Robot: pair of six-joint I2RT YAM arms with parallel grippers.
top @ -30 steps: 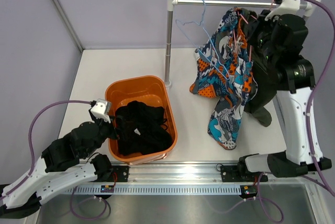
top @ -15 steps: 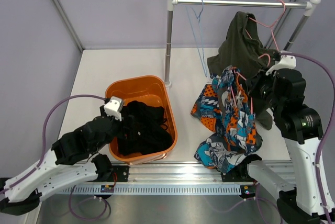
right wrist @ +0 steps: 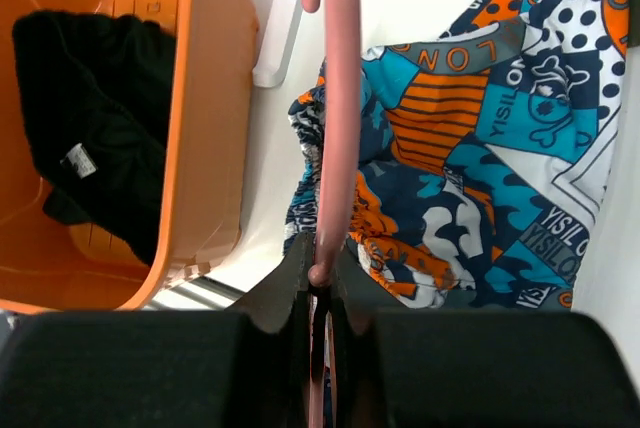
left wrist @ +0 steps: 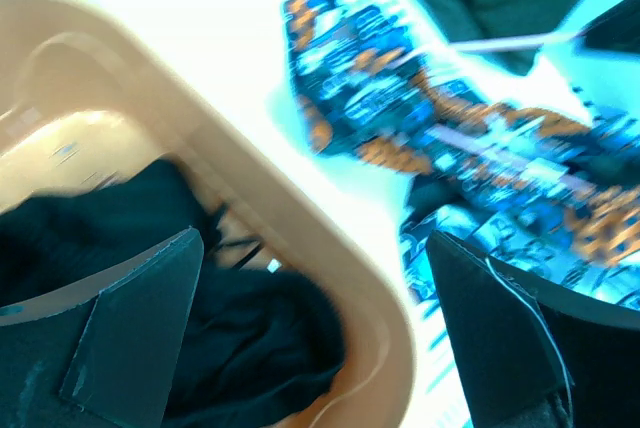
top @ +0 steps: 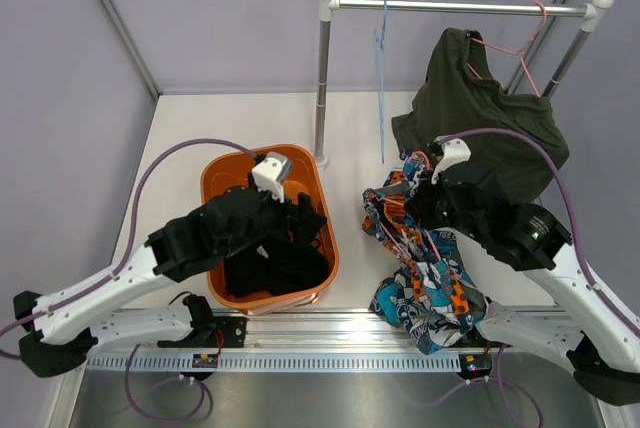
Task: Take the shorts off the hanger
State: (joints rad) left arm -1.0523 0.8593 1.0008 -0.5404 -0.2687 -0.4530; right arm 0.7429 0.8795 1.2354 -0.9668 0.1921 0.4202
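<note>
Half done at best. Holding pink hanger off rail in shut right gripper, patterned shorts apparently still clipped on, heaped on table beside orange basket. Hovering left gripper wide open over basket. Unclipping pending.

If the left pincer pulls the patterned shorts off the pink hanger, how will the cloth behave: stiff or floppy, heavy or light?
Probably floppy: the patterned shorts lie crumpled in folds on the table. Likely light, as the printed cloth looks thin. They may snag, since they seem bunched along the pink hanger held by the right pincer.
</note>
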